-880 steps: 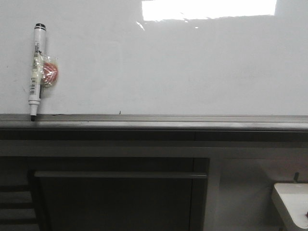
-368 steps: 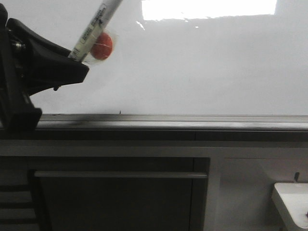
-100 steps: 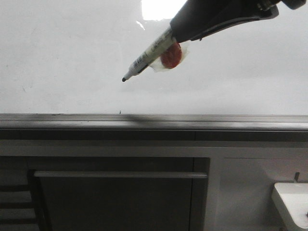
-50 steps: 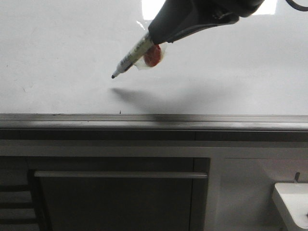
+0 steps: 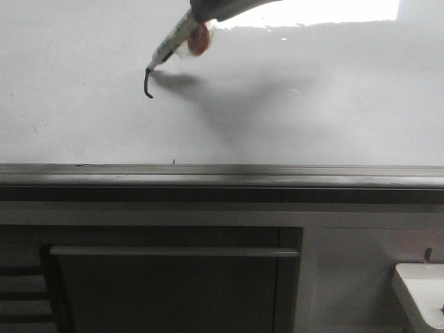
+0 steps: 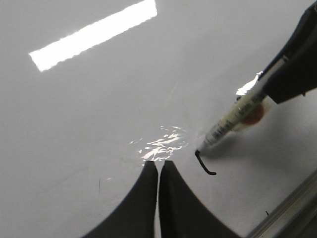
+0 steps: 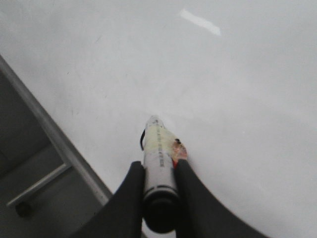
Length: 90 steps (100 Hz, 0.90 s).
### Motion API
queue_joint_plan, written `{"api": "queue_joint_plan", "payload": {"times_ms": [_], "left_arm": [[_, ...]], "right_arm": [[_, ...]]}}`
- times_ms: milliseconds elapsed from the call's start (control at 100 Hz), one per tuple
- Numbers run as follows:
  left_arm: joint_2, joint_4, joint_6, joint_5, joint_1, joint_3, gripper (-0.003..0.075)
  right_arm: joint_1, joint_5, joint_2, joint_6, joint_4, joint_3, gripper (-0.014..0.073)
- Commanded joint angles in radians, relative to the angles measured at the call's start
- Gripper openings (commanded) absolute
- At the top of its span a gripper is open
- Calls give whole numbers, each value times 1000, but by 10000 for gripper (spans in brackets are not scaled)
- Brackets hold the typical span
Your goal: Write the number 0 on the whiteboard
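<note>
The whiteboard [image 5: 312,104] fills the upper front view, glossy white. My right gripper [image 7: 159,171] is shut on the white marker [image 7: 158,151], which has a red round thing taped to it [image 5: 199,43]. The gripper enters the front view at the top [image 5: 208,8]. The marker [image 5: 170,47] slants down-left with its tip on the board. Below the tip is a short black hooked stroke [image 5: 147,84]; no closed loop of a number 0 shows. My left gripper [image 6: 158,164] is shut and empty in front of the board, left of the stroke [image 6: 203,166] and marker [image 6: 233,119].
A grey metal ledge [image 5: 222,173] runs under the board. Dark grey cabinet panels [image 5: 173,291] are below it. A white object [image 5: 420,295] sits at the lower right. Bright glare [image 5: 326,12] lies along the board's top.
My right gripper has moved up and left with the marker. The tip now touches the board and a short black stroke has appeared below it.
</note>
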Motion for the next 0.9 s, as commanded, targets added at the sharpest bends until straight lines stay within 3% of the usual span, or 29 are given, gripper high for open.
{"api": "queue_joint_plan", "payload": {"times_ms": [0, 400, 890], "left_arm": [[-7, -17, -9, -80, 1, -28, -20], [-7, -17, -9, -80, 1, -28, -20], [-7, -17, -9, -100, 1, -28, -20]], "right_arm": [[-52, -78, -31, -7, -14, -58, -66], [-121, 178, -77, -7, -14, -59, -46], [-29, 143, 11, -7, -12, -56, -46]]}}
